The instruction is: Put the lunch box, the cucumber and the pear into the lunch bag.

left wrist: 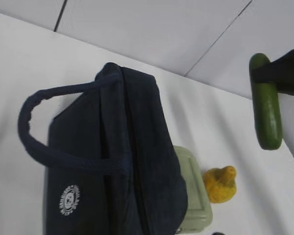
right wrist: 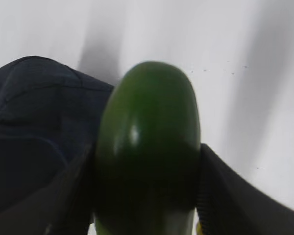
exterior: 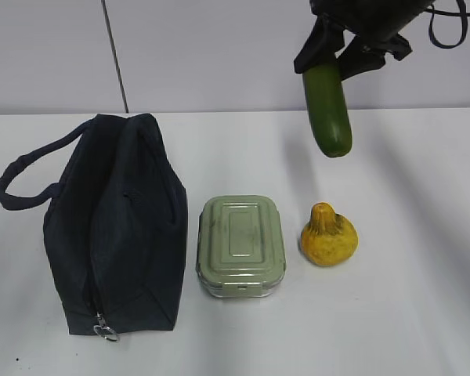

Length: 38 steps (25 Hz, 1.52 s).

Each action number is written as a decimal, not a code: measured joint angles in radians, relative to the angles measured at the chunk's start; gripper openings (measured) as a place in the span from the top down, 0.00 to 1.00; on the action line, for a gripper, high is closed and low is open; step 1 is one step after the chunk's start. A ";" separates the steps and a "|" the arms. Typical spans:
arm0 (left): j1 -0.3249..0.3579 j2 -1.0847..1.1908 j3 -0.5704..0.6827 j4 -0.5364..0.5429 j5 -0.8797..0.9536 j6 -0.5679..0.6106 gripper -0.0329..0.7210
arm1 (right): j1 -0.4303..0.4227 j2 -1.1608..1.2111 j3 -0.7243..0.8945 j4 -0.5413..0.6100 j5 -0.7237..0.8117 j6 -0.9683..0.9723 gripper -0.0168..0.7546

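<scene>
My right gripper (exterior: pixel 329 61) is shut on the dark green cucumber (exterior: pixel 327 108) and holds it hanging high above the table, right of the bag; it fills the right wrist view (right wrist: pixel 147 152) and shows in the left wrist view (left wrist: pixel 266 105). The navy lunch bag (exterior: pixel 113 223) lies on the left with its zipper open and the ring pull (exterior: pixel 106 332) at the front. The sage-green lunch box (exterior: pixel 240 245) sits right of the bag. The yellow-orange pear (exterior: pixel 328 235) stands right of the box. My left gripper is out of view.
The white table (exterior: pixel 407 313) stretches to the right and front of the objects. A pale wall (exterior: pixel 219 47) stands behind. The bag's strap handle (exterior: pixel 23 176) loops out to the left.
</scene>
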 joint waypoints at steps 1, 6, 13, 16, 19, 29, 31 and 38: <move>0.000 0.039 0.000 -0.042 -0.007 0.045 0.42 | 0.012 0.000 0.000 0.006 0.000 -0.007 0.44; 0.000 0.211 0.000 -0.227 -0.042 0.217 0.41 | 0.106 0.000 0.000 0.030 0.000 -0.026 0.44; 0.002 0.406 0.000 -0.305 -0.071 0.330 0.41 | 0.230 0.000 0.000 0.052 0.002 -0.027 0.44; 0.002 0.474 0.000 -0.362 -0.079 0.396 0.41 | 0.262 0.000 0.000 0.107 0.004 -0.041 0.44; -0.016 0.527 -0.002 -0.422 -0.096 0.462 0.42 | 0.277 0.000 0.000 0.178 0.006 -0.058 0.44; -0.130 0.636 -0.005 -0.452 -0.193 0.509 0.74 | 0.280 0.000 0.000 0.294 -0.015 -0.077 0.44; -0.130 0.636 -0.005 -0.453 -0.197 0.509 0.85 | 0.280 0.000 0.000 0.352 -0.025 -0.103 0.44; -0.130 0.637 -0.005 -0.515 -0.200 0.514 0.98 | 0.341 0.007 0.000 0.530 -0.142 -0.201 0.44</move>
